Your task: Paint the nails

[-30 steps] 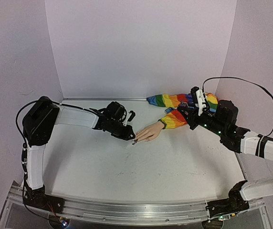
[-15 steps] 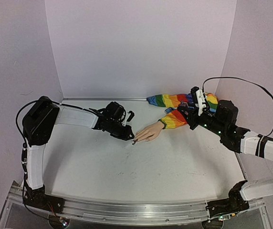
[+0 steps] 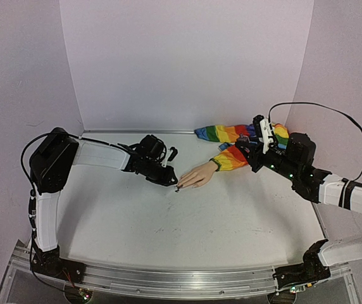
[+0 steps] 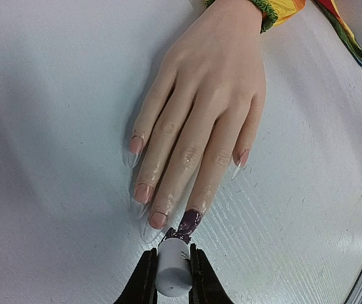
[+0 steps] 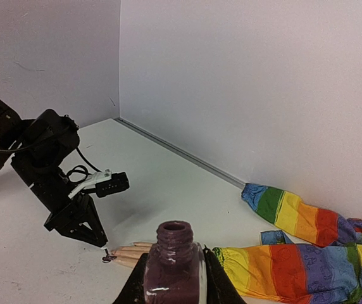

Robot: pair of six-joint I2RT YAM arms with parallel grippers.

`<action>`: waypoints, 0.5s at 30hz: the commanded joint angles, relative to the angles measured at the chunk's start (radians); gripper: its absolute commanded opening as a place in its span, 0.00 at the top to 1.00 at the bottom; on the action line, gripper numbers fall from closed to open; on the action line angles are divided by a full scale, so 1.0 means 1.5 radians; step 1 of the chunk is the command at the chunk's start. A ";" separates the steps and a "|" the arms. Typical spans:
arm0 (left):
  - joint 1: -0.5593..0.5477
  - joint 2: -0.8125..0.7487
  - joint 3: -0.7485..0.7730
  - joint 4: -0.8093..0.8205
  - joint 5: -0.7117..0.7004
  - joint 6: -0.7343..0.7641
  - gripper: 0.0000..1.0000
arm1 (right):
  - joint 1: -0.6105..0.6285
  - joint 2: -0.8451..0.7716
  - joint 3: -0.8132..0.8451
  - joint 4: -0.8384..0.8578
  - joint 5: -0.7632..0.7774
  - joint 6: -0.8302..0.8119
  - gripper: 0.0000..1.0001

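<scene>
A pale peach mannequin hand lies palm down on the white table, its rainbow-striped sleeve running back right. Its nails are long and clear; one nail is coated dark purple. My left gripper is shut on a white brush cap, whose brush tip rests on that purple nail. In the top view the left gripper sits just left of the fingertips. My right gripper is shut on an open purple polish bottle, held above the sleeve.
Purple polish is smeared on the table by the painted fingertip. The back wall and side walls enclose the table. A metal rail runs along the near edge.
</scene>
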 commanded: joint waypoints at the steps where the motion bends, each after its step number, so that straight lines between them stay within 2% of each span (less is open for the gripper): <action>1: 0.002 -0.020 -0.005 0.009 -0.006 0.000 1.00 | -0.004 -0.007 0.007 0.049 -0.011 -0.001 1.00; 15: 0.002 -0.059 -0.008 0.007 -0.051 0.039 1.00 | -0.004 -0.007 0.006 0.048 -0.011 0.001 1.00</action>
